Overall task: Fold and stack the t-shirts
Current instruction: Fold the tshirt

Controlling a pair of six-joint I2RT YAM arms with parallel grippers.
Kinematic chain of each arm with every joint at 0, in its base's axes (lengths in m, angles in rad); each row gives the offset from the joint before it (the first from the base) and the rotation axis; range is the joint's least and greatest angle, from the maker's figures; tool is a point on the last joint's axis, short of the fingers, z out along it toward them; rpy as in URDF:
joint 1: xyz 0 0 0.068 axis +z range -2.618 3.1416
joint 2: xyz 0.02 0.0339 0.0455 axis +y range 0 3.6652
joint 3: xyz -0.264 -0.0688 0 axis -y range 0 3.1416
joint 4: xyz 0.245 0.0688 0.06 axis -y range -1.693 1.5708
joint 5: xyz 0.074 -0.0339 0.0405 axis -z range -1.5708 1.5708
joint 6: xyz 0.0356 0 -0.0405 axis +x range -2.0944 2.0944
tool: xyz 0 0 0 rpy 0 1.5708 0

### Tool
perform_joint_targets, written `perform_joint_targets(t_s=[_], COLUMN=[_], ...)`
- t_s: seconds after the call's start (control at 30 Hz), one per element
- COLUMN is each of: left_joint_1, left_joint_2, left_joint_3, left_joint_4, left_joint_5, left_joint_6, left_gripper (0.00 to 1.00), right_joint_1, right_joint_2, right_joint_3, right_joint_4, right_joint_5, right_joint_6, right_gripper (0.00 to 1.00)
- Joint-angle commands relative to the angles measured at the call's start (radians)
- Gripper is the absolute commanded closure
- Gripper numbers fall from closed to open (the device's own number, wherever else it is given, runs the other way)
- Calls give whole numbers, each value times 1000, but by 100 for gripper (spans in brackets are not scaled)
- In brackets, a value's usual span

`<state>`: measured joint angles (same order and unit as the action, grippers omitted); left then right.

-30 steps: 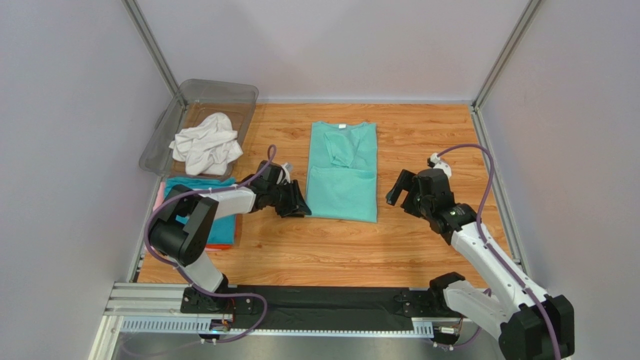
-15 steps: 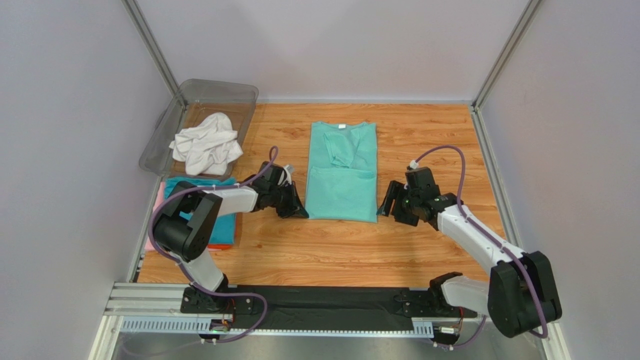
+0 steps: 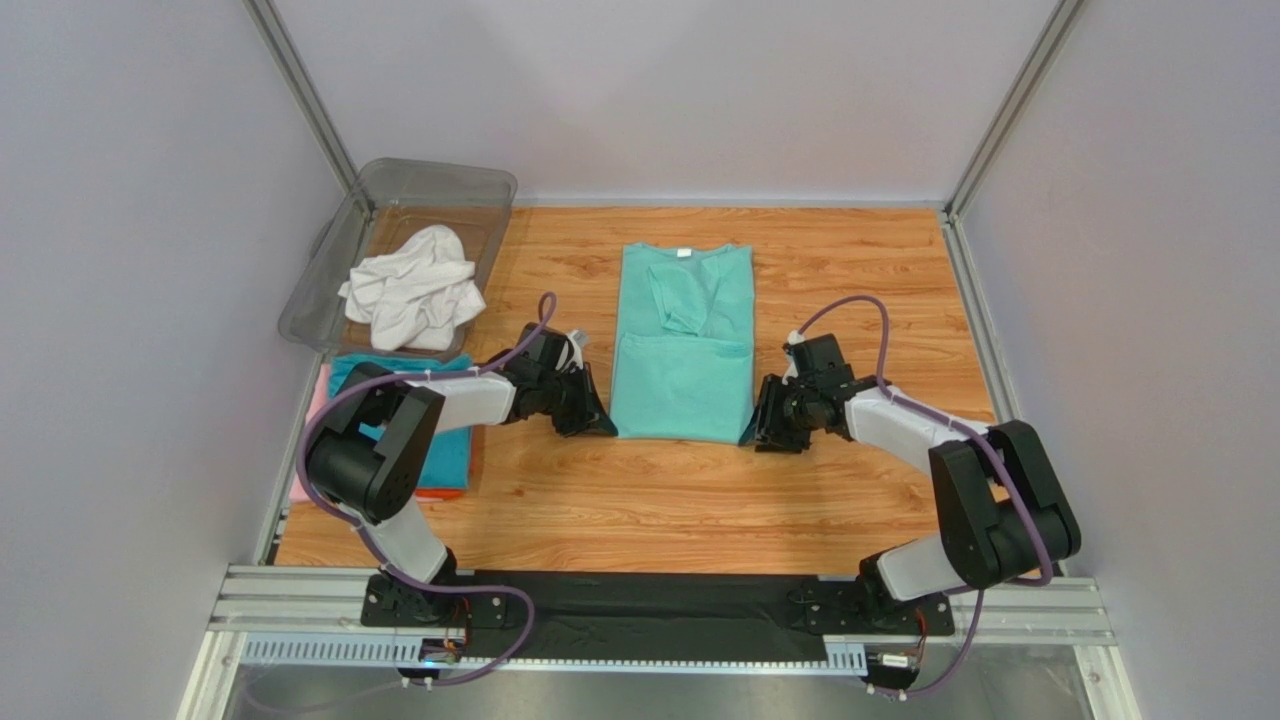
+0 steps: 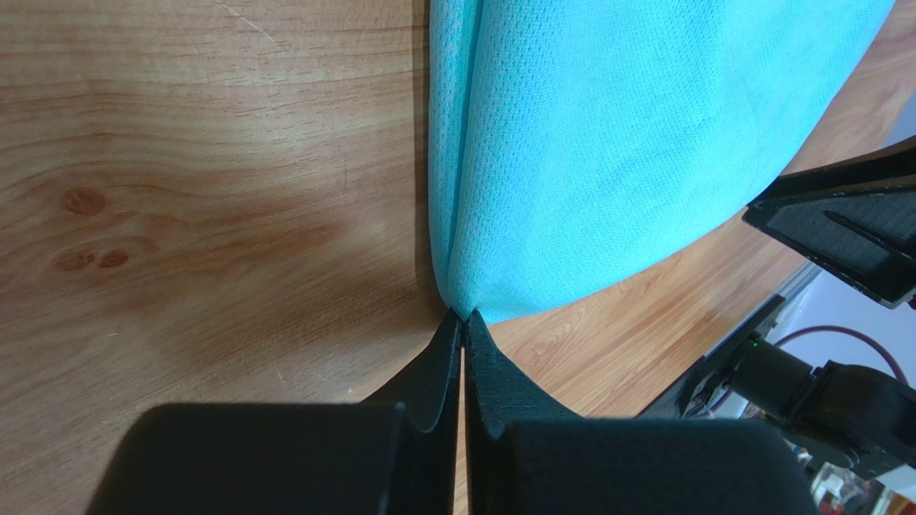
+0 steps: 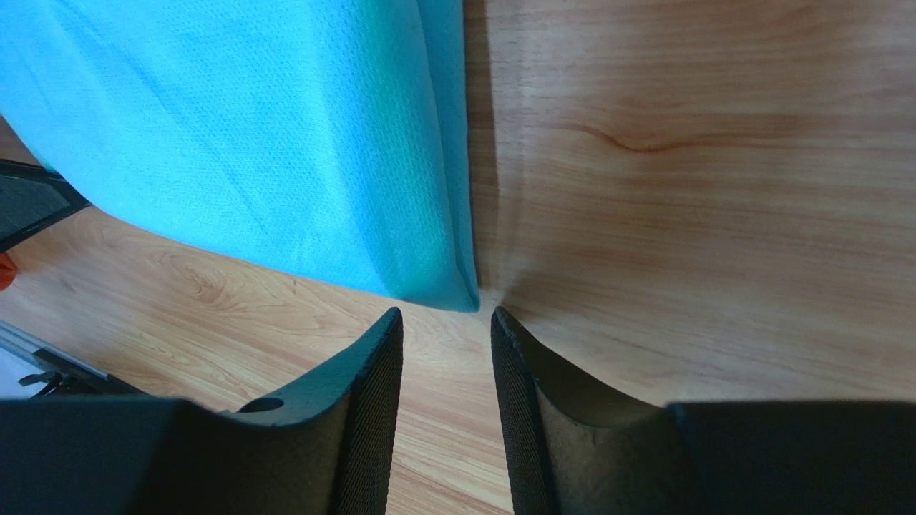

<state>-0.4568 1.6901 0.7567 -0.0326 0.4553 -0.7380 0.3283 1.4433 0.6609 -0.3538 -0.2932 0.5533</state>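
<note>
Your green shirt [image 3: 687,360] lies flat mid-frame on the table [image 3: 857,270]. Your left gripper [image 3: 592,422] has its fingers pressed together at the shirt's lower-left corner. Your right gripper [image 3: 759,429] has its fingers spread beside the lower-right corner.

Mid-frame in the top view, the green tee [image 3: 685,348] is plain mint. Both wrist views show it as brighter turquoise with a fine dotted mesh weave. At upper left, the white tee [image 3: 409,285] is plain white and the bin [image 3: 451,183] is clear with a grey tint. At left, the teal tee [image 3: 443,453] is plain blue-green, with a pink tee [image 3: 319,390] edge at its left side and a thin orange strip [image 3: 448,494] along its lower side. The bench [image 3: 857,270] is orange-brown wood with darker grain streaks and a few knots. The left pincer [image 4: 462,322] and right pincer [image 5: 447,313] are matt black. The arms [image 3: 451,402] are black and white, with purple cables [image 3: 842,308]. The walls [image 3: 661,90] are pale grey.
</note>
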Motion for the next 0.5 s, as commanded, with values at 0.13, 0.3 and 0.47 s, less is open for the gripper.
perform_joint_targets(t_s=[0.13,0.3,0.47], left_joint_1=[-5,-6,-26], left_joint_2=[-20,-49,-136], left_joint_3=[-22,-40,-66], left_joint_4=[-56,-61,-108], left_joint_5=[-49,-53,-79], left_joint_6=[23,20,31], left_gripper=[100,100,100], right_joint_1=[9,8,23], right_joint_2=[54,34,-50], right_joint_3=[3,-7,-30], right_joint_4=[76,73,52], right_joint_5=[-26,-33,-109], right_joint_6=[-15,-26,-65], right_gripper=[78,100,100])
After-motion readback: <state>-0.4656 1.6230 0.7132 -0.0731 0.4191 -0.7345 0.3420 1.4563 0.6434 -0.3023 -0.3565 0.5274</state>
